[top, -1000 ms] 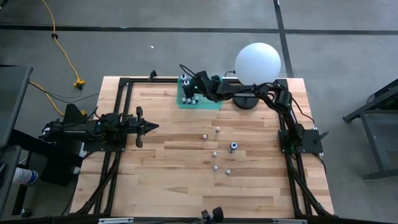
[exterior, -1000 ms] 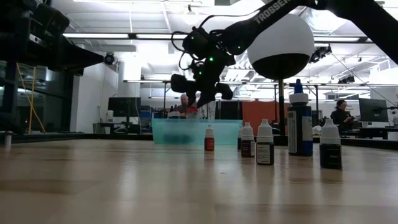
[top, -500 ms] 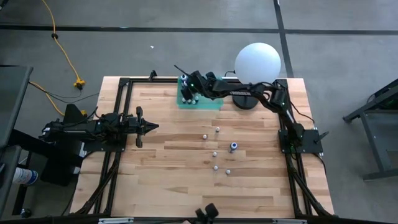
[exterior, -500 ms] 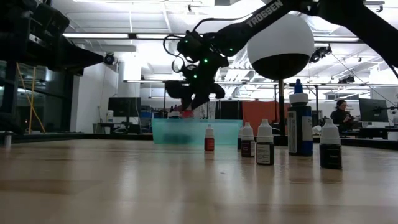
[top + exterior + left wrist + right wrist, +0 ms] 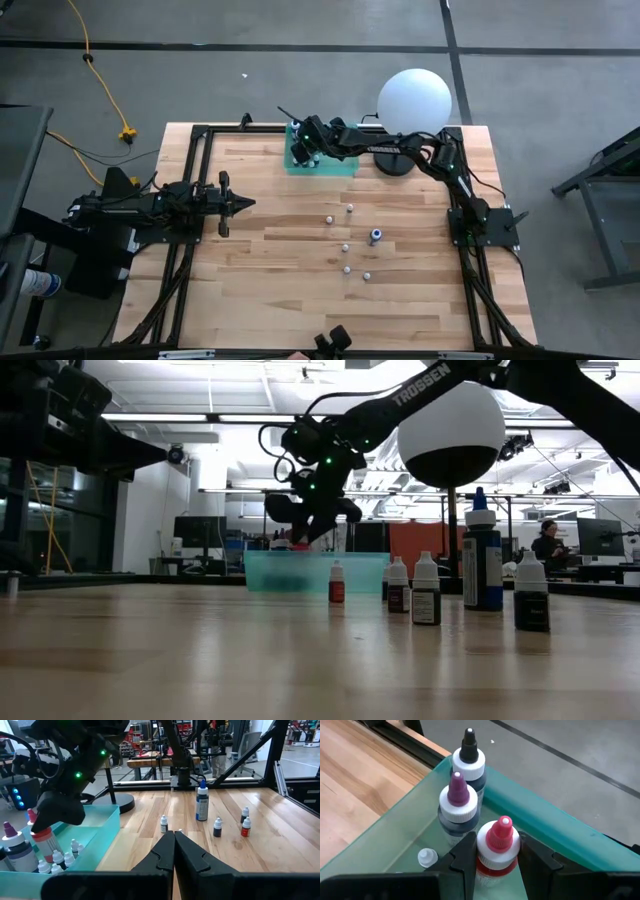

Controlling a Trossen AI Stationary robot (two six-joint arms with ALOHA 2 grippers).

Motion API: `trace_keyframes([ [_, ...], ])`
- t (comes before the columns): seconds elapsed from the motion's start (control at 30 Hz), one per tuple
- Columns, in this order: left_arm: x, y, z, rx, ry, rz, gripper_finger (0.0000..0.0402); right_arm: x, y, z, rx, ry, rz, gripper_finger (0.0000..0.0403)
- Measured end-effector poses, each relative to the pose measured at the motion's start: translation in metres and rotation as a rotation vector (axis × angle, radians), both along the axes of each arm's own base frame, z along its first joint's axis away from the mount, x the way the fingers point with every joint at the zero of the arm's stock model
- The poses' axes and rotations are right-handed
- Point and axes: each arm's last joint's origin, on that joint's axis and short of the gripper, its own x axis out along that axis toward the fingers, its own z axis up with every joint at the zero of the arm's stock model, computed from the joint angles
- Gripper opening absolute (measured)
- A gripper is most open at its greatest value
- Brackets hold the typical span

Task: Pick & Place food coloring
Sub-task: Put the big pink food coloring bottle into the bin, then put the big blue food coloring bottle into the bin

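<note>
Over the teal tray [image 5: 330, 168] at the table's far edge, the right gripper [image 5: 495, 851] grasps a pink-capped food coloring bottle [image 5: 497, 847] beside two bottles standing in a corner; the left gripper [image 5: 173, 836] rests clenched, empty; six bottles [image 5: 347, 248] stand mid-table.

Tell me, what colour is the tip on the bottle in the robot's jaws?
Pink-red, on the held bottle; the right wrist view shows it best.

Robotics lab or workshop, open hall with bare concrete floor [image 5: 560, 90], yellow cable [image 5: 100, 80] at upper left, ceiling strip lights [image 5: 160, 417], monitors on desks [image 5: 195, 532], seated person [image 5: 549, 546] at far right, wooden table [image 5: 270, 300] in black framing
</note>
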Motion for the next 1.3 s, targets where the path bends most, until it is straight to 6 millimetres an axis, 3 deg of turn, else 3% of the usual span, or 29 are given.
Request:
trace_keyframes([
  [0.7, 0.000, 0.000, 0.000, 0.000, 0.000, 0.000, 0.0000, -0.003, -0.004, 0.000, 0.028, -0.008, -0.005, 0.0143],
  [1.1, 0.000, 0.000, 0.000, 0.000, 0.000, -0.001, 0.0000, -0.004, -0.004, 0.001, 0.007, 0.014, -0.002, 0.0240],
  [1.3, 0.000, 0.000, 0.000, 0.000, 0.001, -0.001, 0.0000, -0.008, -0.002, 0.019, -0.008, 0.004, 0.030, 0.0271],
])
